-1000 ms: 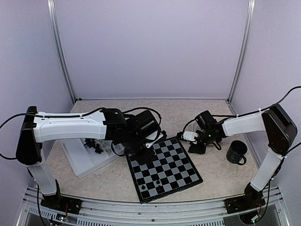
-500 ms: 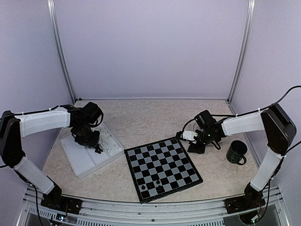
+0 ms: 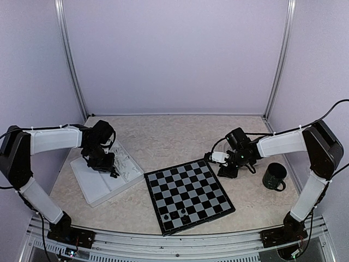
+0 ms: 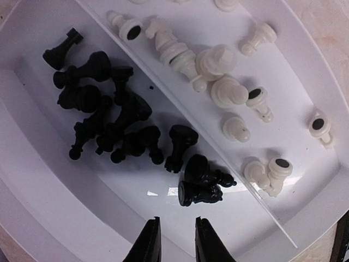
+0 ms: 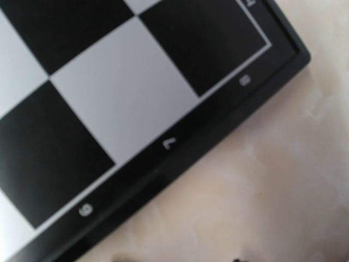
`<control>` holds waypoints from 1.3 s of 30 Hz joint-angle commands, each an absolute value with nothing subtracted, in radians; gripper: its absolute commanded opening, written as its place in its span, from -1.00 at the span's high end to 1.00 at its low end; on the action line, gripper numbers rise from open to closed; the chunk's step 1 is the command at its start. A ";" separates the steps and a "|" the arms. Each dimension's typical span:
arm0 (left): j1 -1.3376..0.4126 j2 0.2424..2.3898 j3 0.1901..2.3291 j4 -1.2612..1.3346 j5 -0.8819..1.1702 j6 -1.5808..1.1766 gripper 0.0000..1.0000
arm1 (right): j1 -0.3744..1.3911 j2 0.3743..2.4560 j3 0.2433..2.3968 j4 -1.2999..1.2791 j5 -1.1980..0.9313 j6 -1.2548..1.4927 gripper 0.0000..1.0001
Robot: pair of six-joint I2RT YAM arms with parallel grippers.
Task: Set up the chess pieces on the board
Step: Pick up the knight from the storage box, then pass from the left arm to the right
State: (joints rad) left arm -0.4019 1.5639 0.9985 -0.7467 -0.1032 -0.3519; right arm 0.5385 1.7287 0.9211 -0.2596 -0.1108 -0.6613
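Lying toppled, axes mixed: black chess pieces (image 4: pixel 131 112) | tray (image 4: pixel 38 180) | board (image 3: pixel 189 195) skewed

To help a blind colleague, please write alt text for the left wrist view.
A white tray seen from above holds black pieces heaped in one compartment and white pieces scattered in the next. The left gripper, narrowly open and empty, hovers at the bottom edge.

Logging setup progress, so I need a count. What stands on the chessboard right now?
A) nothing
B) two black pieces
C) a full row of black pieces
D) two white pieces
B: only two black pieces stand on the board, side by side near its front edge; no white ones show on it.
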 commanded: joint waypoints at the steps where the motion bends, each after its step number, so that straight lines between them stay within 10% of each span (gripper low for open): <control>1: -0.393 1.602 0.979 -0.713 -0.041 -0.359 0.53 | 0.538 1.776 0.896 -0.310 -0.071 -0.671 0.10; 39: -0.387 1.456 0.965 -0.674 0.099 -0.380 0.88 | 0.560 1.681 1.066 -0.487 -0.156 -0.604 0.13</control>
State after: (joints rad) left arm -0.3931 1.4929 0.9863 -0.6785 0.0460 -0.3676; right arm 0.5434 1.7397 0.9970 -0.3866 -0.1108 -0.6239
